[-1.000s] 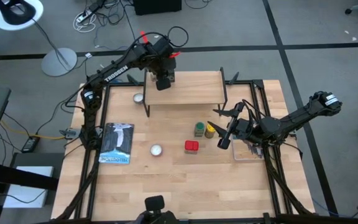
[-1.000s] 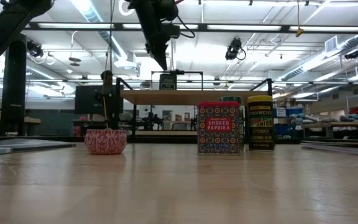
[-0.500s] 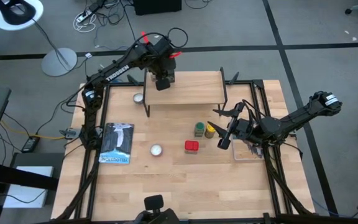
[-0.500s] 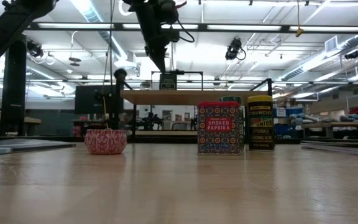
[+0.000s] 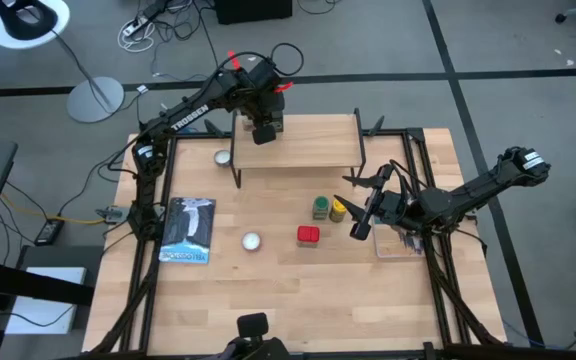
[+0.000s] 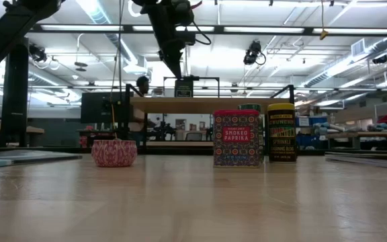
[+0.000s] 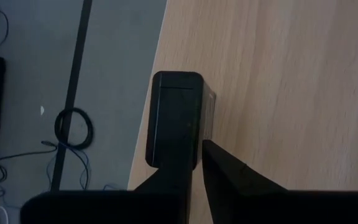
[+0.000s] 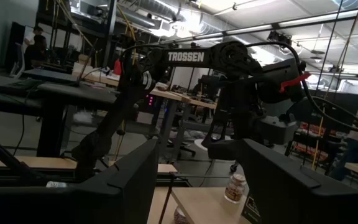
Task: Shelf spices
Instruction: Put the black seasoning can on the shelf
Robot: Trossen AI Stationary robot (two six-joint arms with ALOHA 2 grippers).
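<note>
We see little change from a moment ago: the left gripper (image 5: 262, 132) stays over the low light-wood shelf (image 5: 308, 150), its fingers (image 7: 229, 171) nearly closed beside the black boxy tin (image 7: 176, 118) at the shelf's far left corner, perhaps touching it. The right gripper (image 5: 358, 226) waits with fingers apart, holding nothing, beside the yellow jar (image 5: 338, 210), green-capped jar (image 5: 321, 207) and red boxy tin (image 5: 308, 235) in front of the shelf.

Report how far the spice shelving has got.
Done: the black tin and small brownish jar stand on the shelf, the shut left gripper at the tin. In hand: nothing; the right gripper hangs open beside the yellow jar. Left: the red tin, green-capped jar and yellow jar on the table.
</note>
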